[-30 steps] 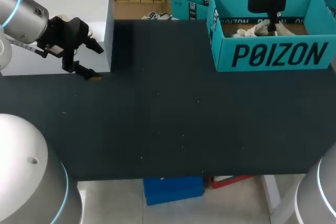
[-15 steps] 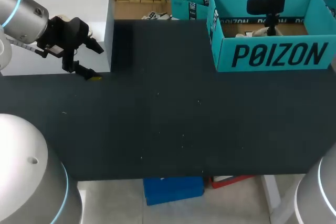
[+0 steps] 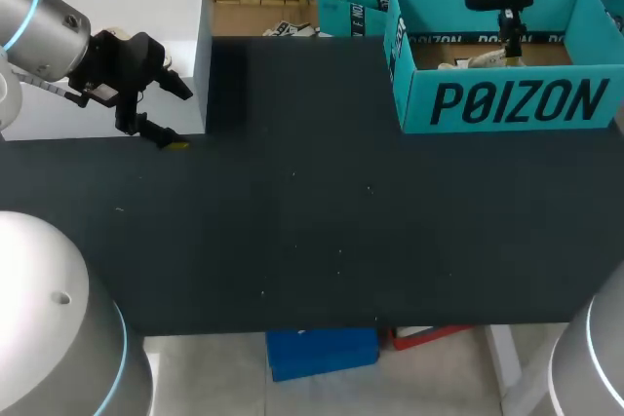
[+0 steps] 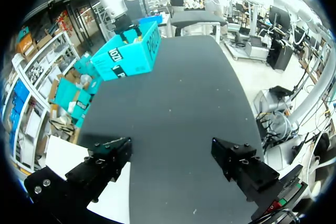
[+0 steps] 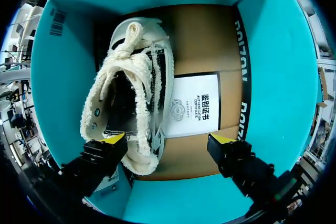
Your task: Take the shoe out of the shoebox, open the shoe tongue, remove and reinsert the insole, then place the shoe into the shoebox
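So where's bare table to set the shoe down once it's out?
The black table is bare from the white box across to the teal shoebox, and along its near edge. Crowded: inside the shoebox, shoe beside a white card.

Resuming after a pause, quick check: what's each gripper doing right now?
Left gripper: open, empty.
Right gripper: open, holding nothing, above the shoe in the shoebox.

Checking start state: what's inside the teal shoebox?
A cream shoe along one wall of the shoebox, a white card on the brown floor beside it. What lies under the shoe is covered.
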